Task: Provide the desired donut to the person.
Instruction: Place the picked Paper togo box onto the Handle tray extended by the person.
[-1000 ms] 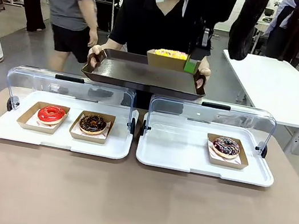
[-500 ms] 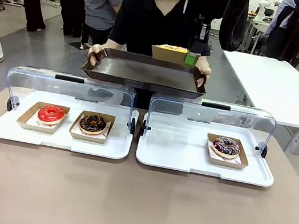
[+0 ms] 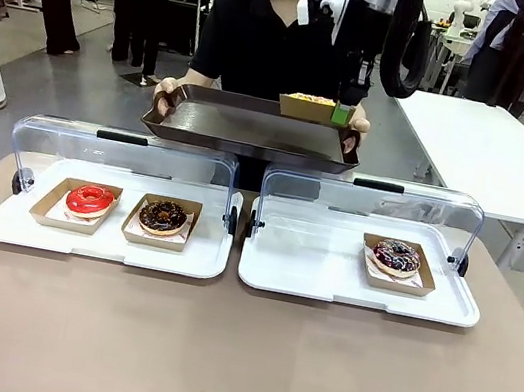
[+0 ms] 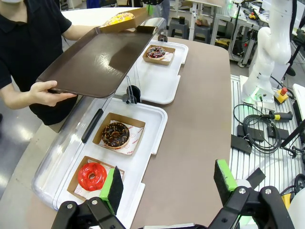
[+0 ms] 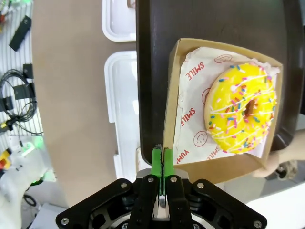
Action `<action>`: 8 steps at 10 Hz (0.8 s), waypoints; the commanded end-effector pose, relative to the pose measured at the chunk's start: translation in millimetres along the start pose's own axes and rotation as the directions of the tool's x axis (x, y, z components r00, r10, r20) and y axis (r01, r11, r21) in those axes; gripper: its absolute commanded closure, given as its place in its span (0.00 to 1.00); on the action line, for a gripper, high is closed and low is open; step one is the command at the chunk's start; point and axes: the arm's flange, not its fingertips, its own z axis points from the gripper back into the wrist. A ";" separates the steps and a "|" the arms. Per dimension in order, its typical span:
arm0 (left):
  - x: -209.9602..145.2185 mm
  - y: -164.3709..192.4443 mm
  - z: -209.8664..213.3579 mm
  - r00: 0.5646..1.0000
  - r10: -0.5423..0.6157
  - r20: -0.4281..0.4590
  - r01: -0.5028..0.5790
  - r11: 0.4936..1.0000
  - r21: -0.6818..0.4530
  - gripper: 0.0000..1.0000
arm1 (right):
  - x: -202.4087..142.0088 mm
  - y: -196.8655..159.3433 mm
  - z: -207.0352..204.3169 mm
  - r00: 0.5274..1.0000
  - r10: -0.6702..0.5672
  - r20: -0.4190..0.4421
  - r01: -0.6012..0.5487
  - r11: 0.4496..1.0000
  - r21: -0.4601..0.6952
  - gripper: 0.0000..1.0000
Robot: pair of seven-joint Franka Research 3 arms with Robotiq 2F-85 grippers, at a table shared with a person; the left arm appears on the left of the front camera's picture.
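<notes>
grip: right gripper (image 5: 159, 151) pinched on side wall of brown cardboard box (image 5: 170, 102) | load: yellow sprinkled ring donut (image 5: 242, 107) inside, at far right corner of person's dark brown rectangular tray (image 3: 243, 130) | handling: light, soft icing, flimsy card; take wall only, keep level | left gripper (image 4: 167, 183) wide, empty

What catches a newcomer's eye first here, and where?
The yellow sprinkled donut, in a cardboard box the right gripper pinches by its wall over the person's dark brown tray. Nearer, a red donut and a chocolate donut sit in the left display case, a sprinkled chocolate donut in the right display case.
</notes>
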 end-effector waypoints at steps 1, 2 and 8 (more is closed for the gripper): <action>1.5 0.3 1.4 1.000 0.003 0.001 -0.003 1.000 -0.009 0.00 | -6.1 -10.4 -9.0 0.999 0.007 0.046 -0.009 1.000 0.028 0.98; 1.5 0.3 1.4 1.000 0.003 0.001 -0.003 1.000 -0.009 0.00 | -7.9 -11.4 -16.7 0.998 0.011 0.055 -0.013 0.999 0.046 0.98; 1.5 0.3 1.4 1.000 0.003 0.001 -0.003 1.000 -0.009 0.00 | -10.6 -12.9 -43.4 0.997 0.022 0.078 -0.029 0.996 0.082 0.98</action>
